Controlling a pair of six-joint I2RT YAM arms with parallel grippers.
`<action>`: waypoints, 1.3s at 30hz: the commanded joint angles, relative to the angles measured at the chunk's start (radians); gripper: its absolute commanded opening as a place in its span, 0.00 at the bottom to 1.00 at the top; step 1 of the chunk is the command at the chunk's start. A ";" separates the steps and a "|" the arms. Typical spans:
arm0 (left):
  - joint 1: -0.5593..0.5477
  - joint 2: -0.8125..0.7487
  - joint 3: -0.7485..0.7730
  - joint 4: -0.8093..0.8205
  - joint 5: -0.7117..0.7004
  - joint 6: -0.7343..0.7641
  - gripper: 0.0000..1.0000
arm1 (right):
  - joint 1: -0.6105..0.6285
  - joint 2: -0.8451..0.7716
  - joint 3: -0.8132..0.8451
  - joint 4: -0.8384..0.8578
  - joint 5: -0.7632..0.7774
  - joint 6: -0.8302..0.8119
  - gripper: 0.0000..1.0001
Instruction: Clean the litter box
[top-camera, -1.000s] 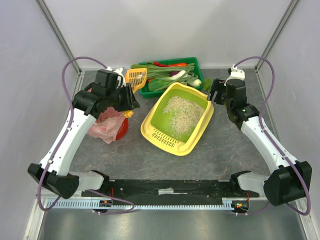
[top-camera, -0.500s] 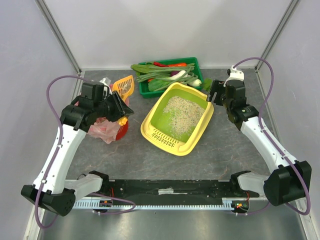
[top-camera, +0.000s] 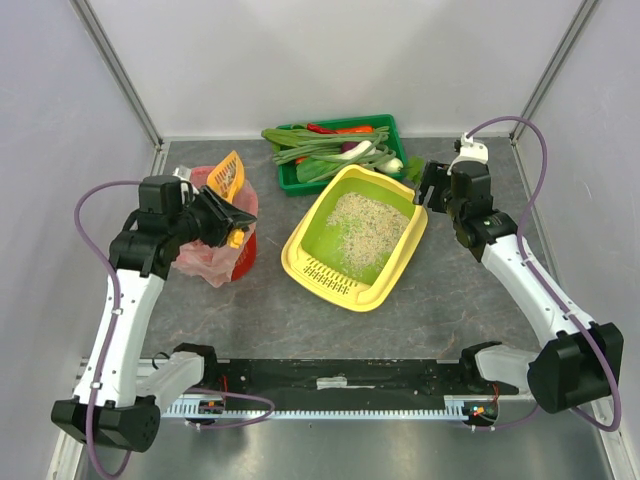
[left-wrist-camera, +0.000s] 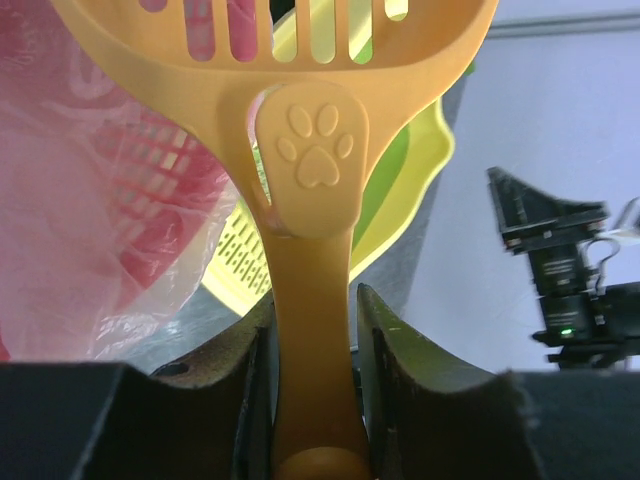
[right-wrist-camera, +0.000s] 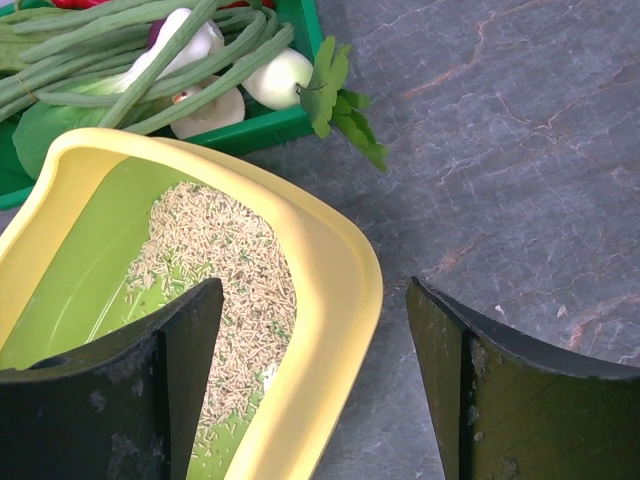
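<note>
The litter box (top-camera: 300, 252), yellow outside and lime-green inside, lies slantwise mid-table with pale litter (top-camera: 362, 225) spread at its far end. My left gripper (top-camera: 226, 217) is shut on the handle of an orange slotted scoop (top-camera: 228, 174), whose head hangs over the red bin. In the left wrist view the scoop (left-wrist-camera: 310, 150), stamped with a paw print, runs up from my left gripper (left-wrist-camera: 312, 400). My right gripper (top-camera: 432, 186) is open at the box's far right corner. In the right wrist view my right gripper (right-wrist-camera: 315, 300) straddles the yellow rim (right-wrist-camera: 340, 290) beside the litter (right-wrist-camera: 220, 260).
A red bin lined with a pink bag (top-camera: 212, 255) stands left of the box, under the scoop. A dark green crate of vegetables (top-camera: 385, 128) sits at the back, touching the box's far end. Grey walls and frame posts close in the table.
My left arm has swung left and back, carrying the scoop from beside the crate to above the red bin. The right arm and the litter box have not moved.
</note>
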 joint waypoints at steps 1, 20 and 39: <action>0.049 -0.055 -0.070 0.189 0.132 -0.213 0.02 | -0.005 -0.040 -0.021 0.028 -0.001 0.019 0.82; 0.066 -0.289 -0.322 0.428 0.057 -0.745 0.02 | -0.004 -0.030 -0.010 0.030 -0.008 0.015 0.82; 0.066 -0.461 -0.602 0.738 -0.058 -1.235 0.02 | -0.004 -0.053 -0.024 0.031 0.036 0.019 0.82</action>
